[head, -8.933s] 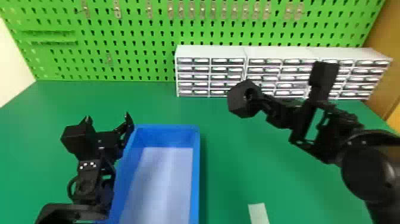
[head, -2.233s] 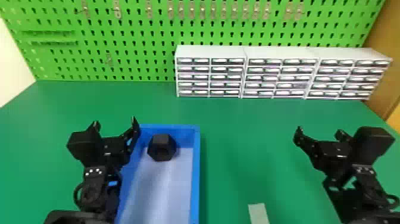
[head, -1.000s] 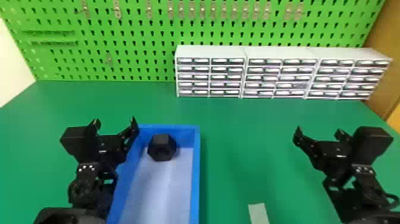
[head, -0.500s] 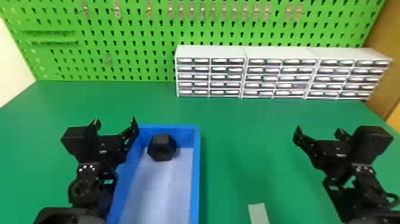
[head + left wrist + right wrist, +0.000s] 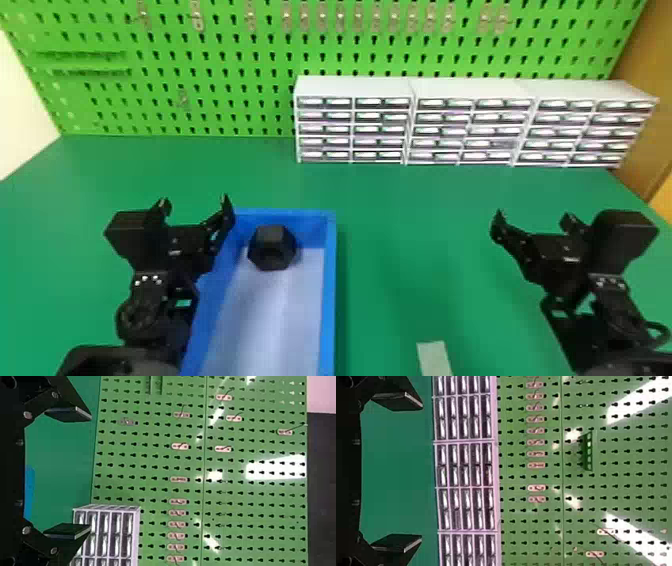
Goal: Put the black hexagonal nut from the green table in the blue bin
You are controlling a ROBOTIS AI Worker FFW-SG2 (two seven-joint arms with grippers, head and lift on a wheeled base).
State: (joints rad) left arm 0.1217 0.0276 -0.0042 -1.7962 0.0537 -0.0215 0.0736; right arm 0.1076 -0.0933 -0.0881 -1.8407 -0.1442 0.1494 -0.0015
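Black hexagonal nut (image 5: 272,248) lies inside the blue rectangular bin (image 5: 327,300), nearer the left arm

Nearest, a pale flat strip (image 5: 434,357) lies on the green counter (image 5: 425,225), to the right of the bin. The black two-fingered left gripper (image 5: 195,201) is at the bin's left side, its fingers spread apart with nothing between them. The matching right gripper (image 5: 533,216) is well apart on the other side, its fingers also parted and empty.

Towards the bin's far end sits the nut, to the right of the left fingers and clearly closer to them than to the right ones. I cannot tell which way its hole's axis runs, or whether it touches the far wall. The placing looks complete, so the next move probably calls for no grasp; if the left arm withdraws, it should swing away from the bin wall.
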